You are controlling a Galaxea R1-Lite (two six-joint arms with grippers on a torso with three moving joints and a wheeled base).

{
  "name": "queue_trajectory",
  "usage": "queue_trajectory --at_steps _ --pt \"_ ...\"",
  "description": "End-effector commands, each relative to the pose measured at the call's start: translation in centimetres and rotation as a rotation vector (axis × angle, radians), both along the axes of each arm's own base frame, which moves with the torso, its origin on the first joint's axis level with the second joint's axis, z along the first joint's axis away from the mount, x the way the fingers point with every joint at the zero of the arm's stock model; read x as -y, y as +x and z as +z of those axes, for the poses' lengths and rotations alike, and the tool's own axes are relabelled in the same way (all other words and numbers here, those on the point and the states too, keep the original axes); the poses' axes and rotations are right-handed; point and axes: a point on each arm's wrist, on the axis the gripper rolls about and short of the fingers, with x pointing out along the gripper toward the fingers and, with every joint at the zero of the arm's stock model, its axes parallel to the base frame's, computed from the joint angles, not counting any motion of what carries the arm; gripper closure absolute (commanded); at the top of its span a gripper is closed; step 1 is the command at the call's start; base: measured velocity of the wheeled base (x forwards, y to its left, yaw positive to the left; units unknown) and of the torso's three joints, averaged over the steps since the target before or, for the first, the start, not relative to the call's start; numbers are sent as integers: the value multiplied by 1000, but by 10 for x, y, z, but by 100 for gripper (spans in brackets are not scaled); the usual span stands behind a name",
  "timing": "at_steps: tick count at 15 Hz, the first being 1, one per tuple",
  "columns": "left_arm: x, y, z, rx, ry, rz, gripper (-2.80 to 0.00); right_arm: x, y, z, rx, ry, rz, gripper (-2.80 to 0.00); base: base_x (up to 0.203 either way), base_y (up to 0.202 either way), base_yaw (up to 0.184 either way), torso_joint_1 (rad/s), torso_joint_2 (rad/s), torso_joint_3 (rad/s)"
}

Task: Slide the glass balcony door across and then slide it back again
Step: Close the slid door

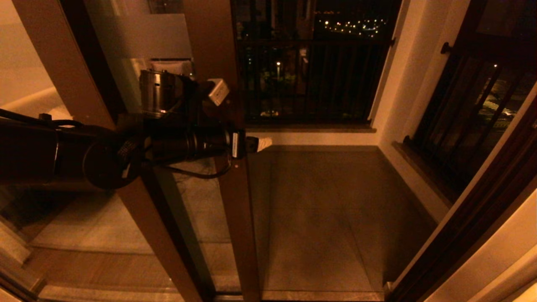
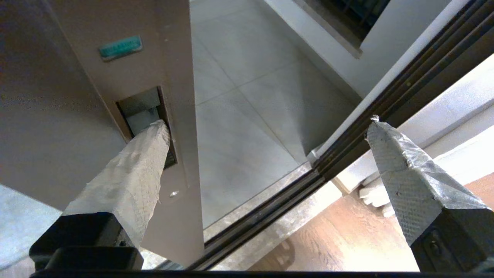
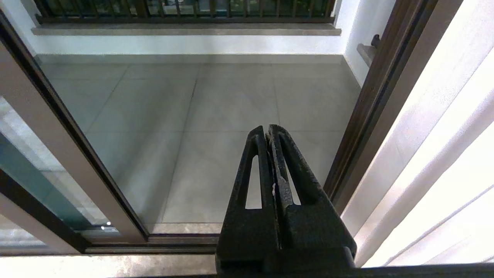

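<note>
The glass balcony door (image 1: 237, 218) has a dark brown stile and a frosted band (image 1: 151, 37) high on its glass, and the doorway to its right stands open. My left arm (image 1: 180, 144) reaches across to that stile. In the left wrist view my left gripper (image 2: 267, 123) is open wide. One taped finger (image 2: 135, 170) has its tip inside the slim recessed handle (image 2: 141, 106) of the stile (image 2: 154, 58). The other finger (image 2: 401, 181) hangs free over the sill. My right gripper (image 3: 268, 131) is shut on nothing, low before the doorway.
Grey balcony tiles (image 1: 319, 218) lie beyond the dark floor track (image 2: 270, 208). A black railing (image 1: 310, 79) closes the far side. The dark right jamb (image 1: 474, 209) bounds the opening. A second brown frame post (image 1: 138, 218) stands left of the door. Wooden flooring (image 2: 347, 239) is indoors.
</note>
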Motion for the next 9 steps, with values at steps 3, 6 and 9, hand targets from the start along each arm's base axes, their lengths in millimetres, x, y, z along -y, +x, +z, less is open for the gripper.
queue_trajectory --at_steps 3,6,9 --pt "11 6 -8 -12 8 -17 -280 0 0 0 0 -1 1 0 0 0 0 0 0 0" --pt "22 9 -14 3 7 -13 -280 0 0 0 0 -1 1 0 0 0 0 0 0 0" --pt "49 19 -20 92 -17 70 -280 0 0 0 0 -1 1 0 0 0 0 0 0 0"
